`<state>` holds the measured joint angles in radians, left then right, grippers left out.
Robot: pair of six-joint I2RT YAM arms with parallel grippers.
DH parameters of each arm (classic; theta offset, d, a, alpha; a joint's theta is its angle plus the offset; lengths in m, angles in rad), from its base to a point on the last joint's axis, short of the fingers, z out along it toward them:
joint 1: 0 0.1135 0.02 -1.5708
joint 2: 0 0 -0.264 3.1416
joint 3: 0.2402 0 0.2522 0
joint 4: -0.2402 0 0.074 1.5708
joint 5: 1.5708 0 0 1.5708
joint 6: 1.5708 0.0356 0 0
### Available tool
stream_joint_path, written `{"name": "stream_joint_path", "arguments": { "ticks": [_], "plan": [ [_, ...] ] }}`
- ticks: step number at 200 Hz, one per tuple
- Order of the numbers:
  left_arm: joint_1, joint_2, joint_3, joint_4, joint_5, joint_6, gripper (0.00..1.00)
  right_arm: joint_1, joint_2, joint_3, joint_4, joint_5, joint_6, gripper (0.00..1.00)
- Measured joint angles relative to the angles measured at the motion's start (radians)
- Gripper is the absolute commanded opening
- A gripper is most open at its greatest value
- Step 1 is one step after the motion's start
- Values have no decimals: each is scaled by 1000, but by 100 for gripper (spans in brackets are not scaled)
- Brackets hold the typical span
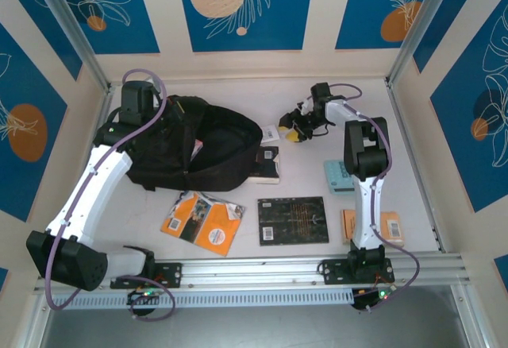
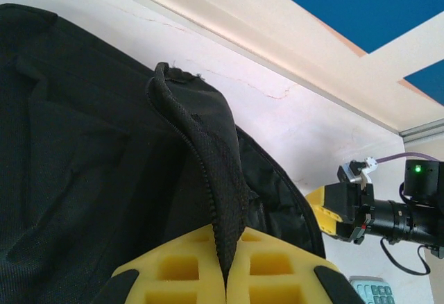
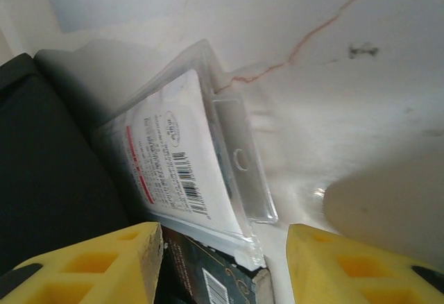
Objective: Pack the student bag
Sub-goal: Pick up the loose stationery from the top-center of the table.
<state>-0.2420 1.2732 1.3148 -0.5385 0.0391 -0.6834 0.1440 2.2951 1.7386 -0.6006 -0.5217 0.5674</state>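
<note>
Left pincer [image 2: 225, 266] pinches zip rim [image 2: 208, 179] of student bag [image 2: 83, 144], far-left worktop [image 1: 238, 98]. Right pincer [image 3: 225, 262], spread, faces clear blister pack [image 3: 187, 158] against bag. Step: loading. Next likely: close on pack, steer into opening.

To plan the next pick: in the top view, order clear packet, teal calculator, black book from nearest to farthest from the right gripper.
1. Clear packet, just left of the right gripper
2. Teal calculator, right side
3. Black book, near edge, centre
</note>
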Motion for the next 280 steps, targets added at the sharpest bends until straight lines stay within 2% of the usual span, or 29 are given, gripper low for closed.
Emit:
{"name": "stream_joint_path", "arguments": {
  "ticks": [80, 104, 132, 153, 172, 191, 217, 249, 280],
  "plan": [
    [3, 0, -2, 2, 13, -1, 0, 28, 8, -40, 127, -99, 76, 40],
    [3, 0, -5, 7, 17, -6, 0, 44, 16, -40, 142, -107, 93, 29],
    [3, 0, -5, 8, 17, -7, 0, 56, 17, -43, 146, -96, 97, 8],
    [3, 0, -5, 8, 17, -7, 0, 58, 14, -74, 156, -74, 94, 0],
    [4, 0, -5, 8, 18, -7, 0, 48, -16, -135, 163, -45, 94, 0],
    [5, 0, -5, 8, 21, -8, 0, 27, -105, -214, 160, 8, 94, 0],
    [5, 1, -14, 23, 33, -11, 0, -9, -301, -298, 151, 76, 93, 0],
    [6, 18, -14, 38, 57, -18, 0, -26, -542, -328, 126, 124, 85, 0],
    [6, 34, -17, 46, 77, -18, 0, -10, -691, -343, 70, 147, 59, 0]
  ]
}}
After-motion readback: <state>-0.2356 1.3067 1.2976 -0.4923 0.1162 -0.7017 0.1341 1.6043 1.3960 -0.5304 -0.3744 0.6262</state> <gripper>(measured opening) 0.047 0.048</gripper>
